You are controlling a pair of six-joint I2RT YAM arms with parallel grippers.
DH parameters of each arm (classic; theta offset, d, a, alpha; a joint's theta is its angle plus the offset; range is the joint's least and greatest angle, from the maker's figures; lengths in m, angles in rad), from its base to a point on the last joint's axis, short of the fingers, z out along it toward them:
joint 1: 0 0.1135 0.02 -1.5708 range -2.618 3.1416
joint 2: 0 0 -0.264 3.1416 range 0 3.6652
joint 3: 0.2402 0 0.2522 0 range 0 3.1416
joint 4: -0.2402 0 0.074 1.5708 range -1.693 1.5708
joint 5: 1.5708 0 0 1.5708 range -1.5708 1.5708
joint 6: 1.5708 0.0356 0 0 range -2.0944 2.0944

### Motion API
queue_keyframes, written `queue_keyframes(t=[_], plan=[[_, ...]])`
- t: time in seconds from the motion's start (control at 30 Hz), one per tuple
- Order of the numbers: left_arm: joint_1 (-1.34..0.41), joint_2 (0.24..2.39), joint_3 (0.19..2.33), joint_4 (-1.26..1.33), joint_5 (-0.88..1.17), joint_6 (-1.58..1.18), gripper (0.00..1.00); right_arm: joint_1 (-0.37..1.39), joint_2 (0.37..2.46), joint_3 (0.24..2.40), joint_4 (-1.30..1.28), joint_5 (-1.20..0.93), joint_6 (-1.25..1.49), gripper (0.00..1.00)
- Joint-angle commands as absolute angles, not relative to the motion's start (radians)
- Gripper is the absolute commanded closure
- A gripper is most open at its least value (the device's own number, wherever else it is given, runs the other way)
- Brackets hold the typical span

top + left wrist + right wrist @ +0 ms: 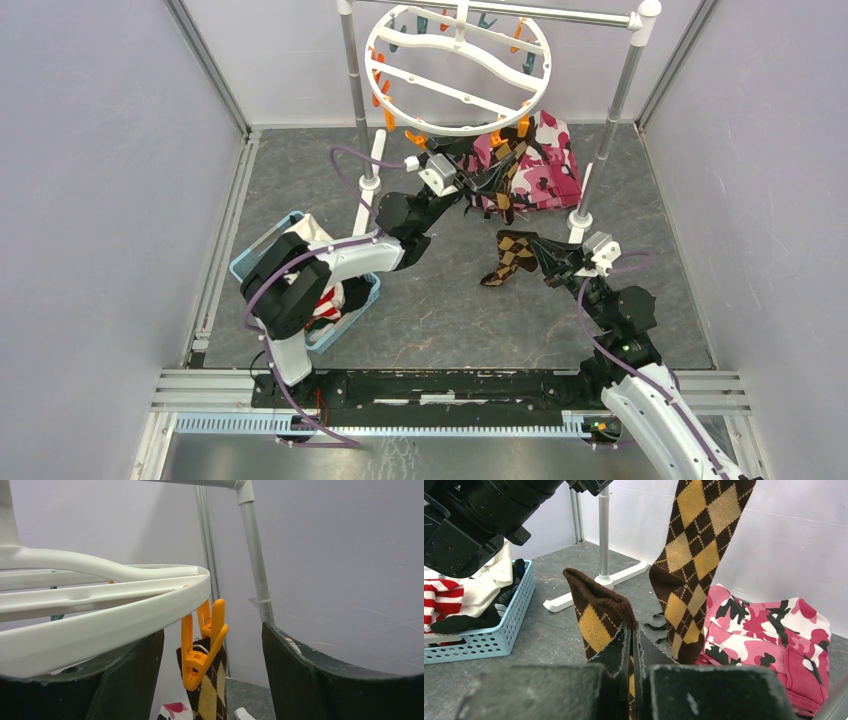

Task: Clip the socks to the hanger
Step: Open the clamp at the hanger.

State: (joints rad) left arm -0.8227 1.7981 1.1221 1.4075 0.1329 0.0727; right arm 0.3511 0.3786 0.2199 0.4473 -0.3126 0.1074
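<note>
Overhead, the white hanger (450,131) hangs from the rail (560,14). The left claw (472,182) sits just below its near rim, beside a hung diamond-patterned sock (511,160). The right claw (556,266) grips a second sock (512,256).

Left wrist: the fingers (135,675) stand apart either side of an orange clip (200,652) biting the hung sock.

Right wrist: the jaws are clamped on the second sock's cuff.

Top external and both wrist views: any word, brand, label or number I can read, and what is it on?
No readable text in any view.
Hanger and orange clothespin: plain plastic, no marking seen.
Hanging argyle sock, lower argyle sock, camouflage cloth: pattern only, no tag showing.
Blue basket: no label visible.
</note>
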Motion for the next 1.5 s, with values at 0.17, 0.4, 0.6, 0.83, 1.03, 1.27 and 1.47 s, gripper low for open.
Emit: queue_keyframes(t=[0.17, 0.4, 0.6, 0.83, 1.03, 1.27, 1.47], plan=[[-0.832, 1.826, 1.192, 1.404, 0.114, 0.121, 0.28, 0.349, 0.365, 0.221, 0.477, -0.307, 0.1, 1.0], [-0.834, 1.833, 1.213, 1.404, 0.116, 0.119, 0.3, 0.349, 0.365, 0.218, 0.479, -0.307, 0.099, 1.0], [-0.837, 1.834, 1.222, 1.398, 0.121, 0.115, 0.31, 0.351, 0.364, 0.217, 0.478, -0.305, 0.1, 1.0], [-0.837, 1.837, 1.23, 1.391, 0.128, 0.109, 0.43, 0.349, 0.36, 0.216, 0.476, -0.305, 0.099, 1.0], [-0.838, 1.835, 1.232, 1.396, 0.128, 0.09, 0.57, 0.349, 0.359, 0.215, 0.474, -0.304, 0.097, 1.0], [-0.838, 1.825, 1.225, 1.401, 0.127, 0.08, 0.72, 0.35, 0.36, 0.215, 0.474, -0.303, 0.096, 1.0], [-0.838, 1.81, 1.21, 1.412, 0.121, 0.061, 0.81, 0.35, 0.37, 0.224, 0.47, -0.3, 0.095, 1.0]])
